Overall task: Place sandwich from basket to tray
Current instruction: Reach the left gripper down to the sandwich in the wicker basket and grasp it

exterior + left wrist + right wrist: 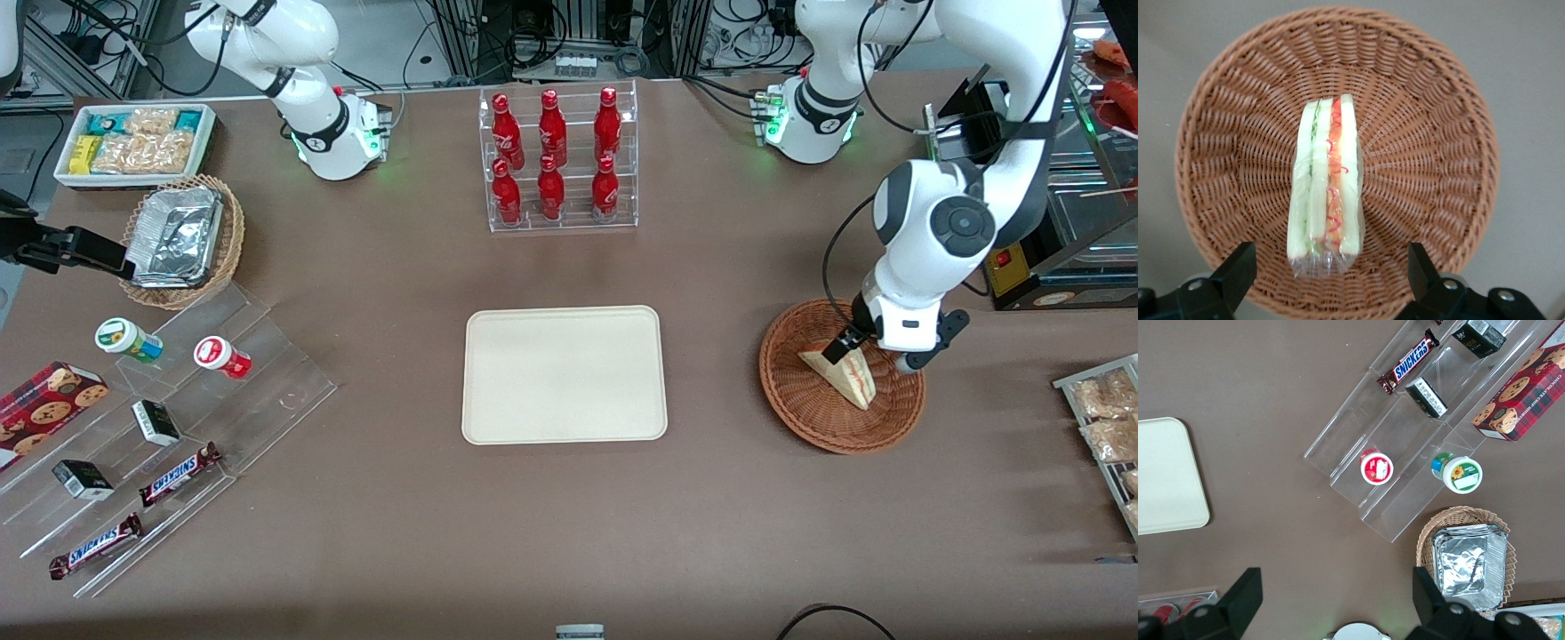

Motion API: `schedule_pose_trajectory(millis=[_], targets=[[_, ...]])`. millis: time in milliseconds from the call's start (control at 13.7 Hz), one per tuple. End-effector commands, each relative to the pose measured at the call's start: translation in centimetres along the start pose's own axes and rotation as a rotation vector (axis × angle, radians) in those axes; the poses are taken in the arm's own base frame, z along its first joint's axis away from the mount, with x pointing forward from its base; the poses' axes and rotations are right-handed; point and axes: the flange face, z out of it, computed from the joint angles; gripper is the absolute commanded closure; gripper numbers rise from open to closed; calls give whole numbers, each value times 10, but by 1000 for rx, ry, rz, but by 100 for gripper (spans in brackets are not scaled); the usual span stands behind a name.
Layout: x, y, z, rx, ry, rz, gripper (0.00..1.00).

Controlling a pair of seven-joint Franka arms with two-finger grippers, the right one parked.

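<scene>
Risk: gripper [1327, 267], fingers wide apart above the sandwich [1325, 187] in the basket [1431, 160], may crush it.

Even, bright overhead lighting; soft short shadows beneath the flat cream-white rectangular tray [564, 374]. Crumpled silver foil packets [176, 234] show mild glare. Black gripper [1328, 275] fingers appear slightly defocused.

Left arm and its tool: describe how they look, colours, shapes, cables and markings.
The left arm is glossy white with rounded shells, dark grey joint bands and a round grey cap on its side. A black cable loops along it, and its base glows green. The tool, low over the basket, has two black, wedge-shaped fingers fixed with small silver screws.
</scene>
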Motion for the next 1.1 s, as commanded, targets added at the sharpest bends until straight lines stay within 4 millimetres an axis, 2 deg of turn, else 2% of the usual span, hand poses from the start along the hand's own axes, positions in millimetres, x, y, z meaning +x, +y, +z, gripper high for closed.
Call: schedule_pose_trajectory(millis=[0, 146, 220, 439, 512, 732, 878, 951, 1024], targets=[[4, -11, 26, -17, 20, -34, 0], [2, -10, 41, -15, 16, -33, 2], [3, -9, 43, -18, 17, -37, 13], [5, -7, 43, -21, 18, -132, 93], [4, -7, 44, -19, 18, -130, 100], [1, 0, 29, -26, 31, -101, 100], [-9, 6, -8, 30, 26, -43, 100], [-15, 14, -32, 71, 24, 3, 100], [-28, 31, -58, 99, 14, 42, 100]])
